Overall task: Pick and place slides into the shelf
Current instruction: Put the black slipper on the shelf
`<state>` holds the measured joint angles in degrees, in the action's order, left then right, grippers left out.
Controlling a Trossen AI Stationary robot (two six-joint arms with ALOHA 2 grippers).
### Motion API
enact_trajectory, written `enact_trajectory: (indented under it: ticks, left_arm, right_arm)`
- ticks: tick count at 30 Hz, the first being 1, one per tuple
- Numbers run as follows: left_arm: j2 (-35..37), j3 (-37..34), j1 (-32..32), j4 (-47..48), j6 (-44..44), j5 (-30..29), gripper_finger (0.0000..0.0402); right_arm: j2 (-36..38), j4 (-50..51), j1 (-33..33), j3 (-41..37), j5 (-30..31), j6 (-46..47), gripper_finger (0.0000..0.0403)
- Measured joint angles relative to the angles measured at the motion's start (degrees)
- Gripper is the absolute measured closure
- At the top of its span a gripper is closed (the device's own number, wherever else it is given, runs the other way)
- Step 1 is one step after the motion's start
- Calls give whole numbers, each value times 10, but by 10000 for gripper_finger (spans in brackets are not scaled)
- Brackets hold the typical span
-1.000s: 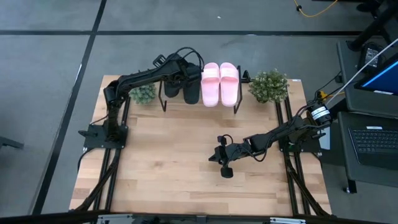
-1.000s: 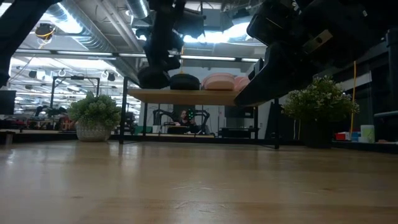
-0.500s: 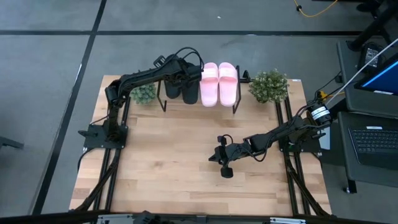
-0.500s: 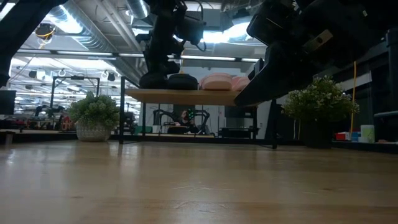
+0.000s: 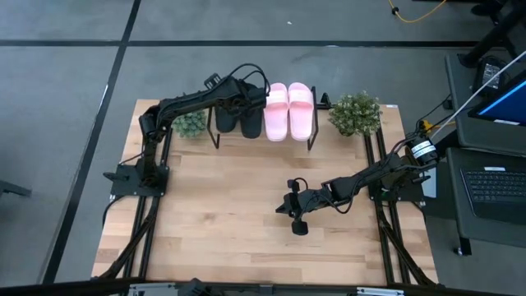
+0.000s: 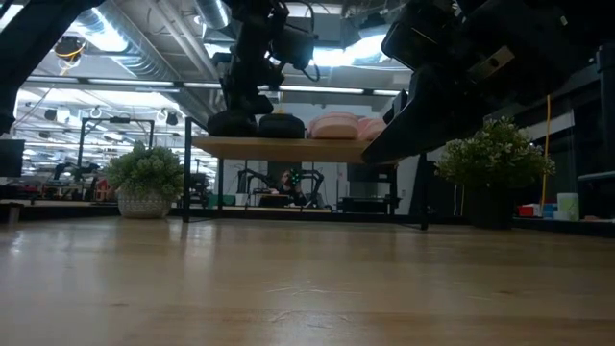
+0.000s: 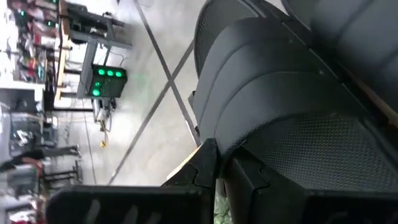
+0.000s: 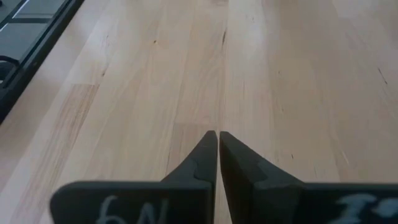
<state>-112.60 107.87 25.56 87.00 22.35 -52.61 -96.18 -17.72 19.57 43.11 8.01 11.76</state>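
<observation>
Two black slides and two pale pink slides lie side by side on the shelf, soles on its plank. My left gripper reaches over the shelf's left end and is shut on the leftmost black slide, which fills the left wrist view. The second black slide sits just to its right. My right gripper hovers shut over the bare tabletop near the middle, touching nothing. My left gripper comes down from above onto the leftmost black slide, its fingers nearly together on the slide's near edge. The gripper body hides the exact place of contact. The slide rests flat on the shelf's plank at its left end.
A potted plant stands right of the shelf and a smaller one to its left. A laptop sits on a stand beyond the table's right edge. Bare wood spreads in front of the shelf.
My left gripper has gone down a little, and the black slide it holds has dropped from just above the plank to rest on the shelf's left end beside the other black slide.
</observation>
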Motion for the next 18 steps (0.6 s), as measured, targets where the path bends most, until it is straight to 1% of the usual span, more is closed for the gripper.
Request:
enact_trajectory:
  ticks: [6, 18]
  left_arm:
    - [0, 0, -8, 0, -46, -1, 386]
    - [0, 0, -9, -2, -30, -12, 385]
  right_arm:
    - [0, 0, 0, 0, 0, 0, 382]
    - [0, 0, 0, 0, 0, 1, 382]
